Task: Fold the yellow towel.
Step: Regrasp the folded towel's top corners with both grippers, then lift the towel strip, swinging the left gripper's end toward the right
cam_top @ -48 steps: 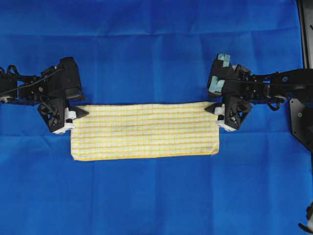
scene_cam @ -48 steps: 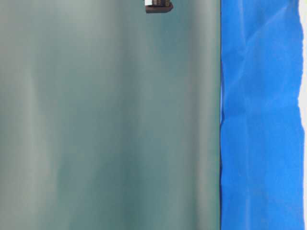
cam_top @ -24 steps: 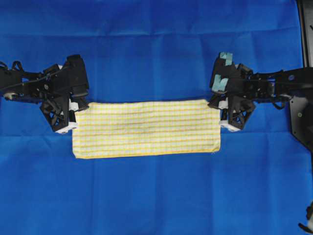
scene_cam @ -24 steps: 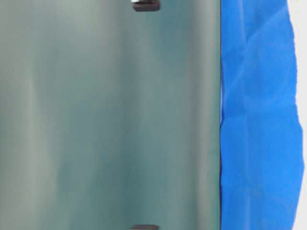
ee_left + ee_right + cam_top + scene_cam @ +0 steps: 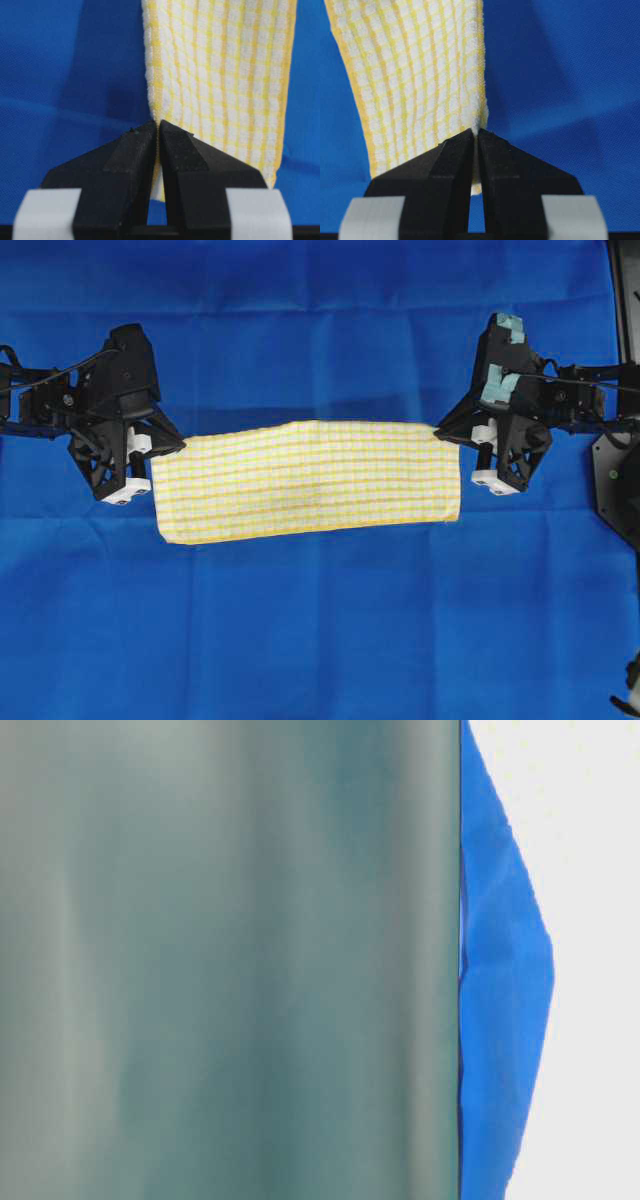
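A blue cloth (image 5: 320,620) covers the desk from edge to edge in the overhead view, lightly creased. In the table-level view most of the picture is a blurred grey-green surface (image 5: 230,960), with a strip of the blue cloth to its right; no arm can be made out there, but the white towel shows beyond the strip.

The towel (image 5: 305,480), white with yellow checks, lies stretched left to right across the middle of the cloth as a long folded band. Its far edge rises from the left pinched corner to the centre and runs roughly level to the right one; its near edge sags lower on the left than on the right.

The left arm (image 5: 60,410) reaches in from the left edge, the right arm (image 5: 580,405) from the right edge, each roughly level with the towel's far edge. Pale green tape (image 5: 497,385) marks the right arm's wrist.

The left tool (image 5: 158,131) is clamped on the towel's far left corner: in the left wrist view its black fingers (image 5: 131,155) meet on the hem, fabric running away beyond the tips. The right tool (image 5: 475,135) grips the far right corner the same way, its fingers (image 5: 502,160) pressed together on the white edge.
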Robot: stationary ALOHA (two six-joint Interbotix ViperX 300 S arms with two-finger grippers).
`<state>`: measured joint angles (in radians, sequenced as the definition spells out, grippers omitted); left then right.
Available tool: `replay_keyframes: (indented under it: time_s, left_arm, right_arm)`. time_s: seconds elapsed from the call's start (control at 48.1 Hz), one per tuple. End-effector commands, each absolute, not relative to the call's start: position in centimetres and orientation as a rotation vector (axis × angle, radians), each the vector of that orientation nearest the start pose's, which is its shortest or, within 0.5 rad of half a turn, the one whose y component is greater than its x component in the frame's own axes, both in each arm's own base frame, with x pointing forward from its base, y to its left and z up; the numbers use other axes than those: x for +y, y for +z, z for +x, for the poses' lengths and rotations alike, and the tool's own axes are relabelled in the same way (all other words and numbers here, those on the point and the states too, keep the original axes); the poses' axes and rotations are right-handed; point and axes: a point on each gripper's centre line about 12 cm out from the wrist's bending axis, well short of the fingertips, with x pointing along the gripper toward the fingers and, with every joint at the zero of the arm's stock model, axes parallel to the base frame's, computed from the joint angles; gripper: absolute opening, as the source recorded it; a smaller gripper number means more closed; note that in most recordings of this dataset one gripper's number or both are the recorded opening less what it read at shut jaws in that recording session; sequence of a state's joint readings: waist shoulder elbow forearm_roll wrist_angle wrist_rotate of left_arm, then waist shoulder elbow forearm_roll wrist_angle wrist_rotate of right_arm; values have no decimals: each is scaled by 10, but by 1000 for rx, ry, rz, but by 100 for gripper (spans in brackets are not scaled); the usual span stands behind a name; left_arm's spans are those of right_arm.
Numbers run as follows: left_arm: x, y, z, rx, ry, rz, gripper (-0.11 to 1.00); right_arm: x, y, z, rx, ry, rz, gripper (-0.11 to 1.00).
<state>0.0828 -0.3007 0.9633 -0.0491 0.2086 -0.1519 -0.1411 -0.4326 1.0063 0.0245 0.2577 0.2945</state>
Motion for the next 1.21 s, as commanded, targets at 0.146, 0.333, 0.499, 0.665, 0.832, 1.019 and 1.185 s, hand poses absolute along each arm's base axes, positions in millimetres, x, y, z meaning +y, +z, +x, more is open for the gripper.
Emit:
replay_keyframes:
  time_s: [0.146, 0.333, 0.499, 0.665, 0.832, 1.019, 1.185]
  left_arm:
    - [17, 169, 291, 796, 142, -248, 2]
    - [-11, 179, 308, 691, 60, -257, 2]
    - [-37, 191, 332, 593, -17, -256, 2]
    - [-54, 199, 360, 571, -60, -247, 1]
    - [-68, 210, 390, 536, -89, -243, 2]
    - [-80, 220, 422, 500, -108, -247, 2]
    - [-85, 227, 450, 465, -114, -250, 1]
  right_arm:
    - [-51, 181, 267, 763, -301, 377, 2]
    - [-89, 184, 274, 722, -406, 382, 2]
    - [-127, 186, 283, 704, -500, 397, 2]
    - [-155, 193, 296, 674, -550, 383, 2]
    - [-181, 200, 308, 641, -591, 379, 2]
    - [-203, 205, 320, 623, -617, 361, 2]
    - [-218, 212, 329, 603, -632, 342, 2]
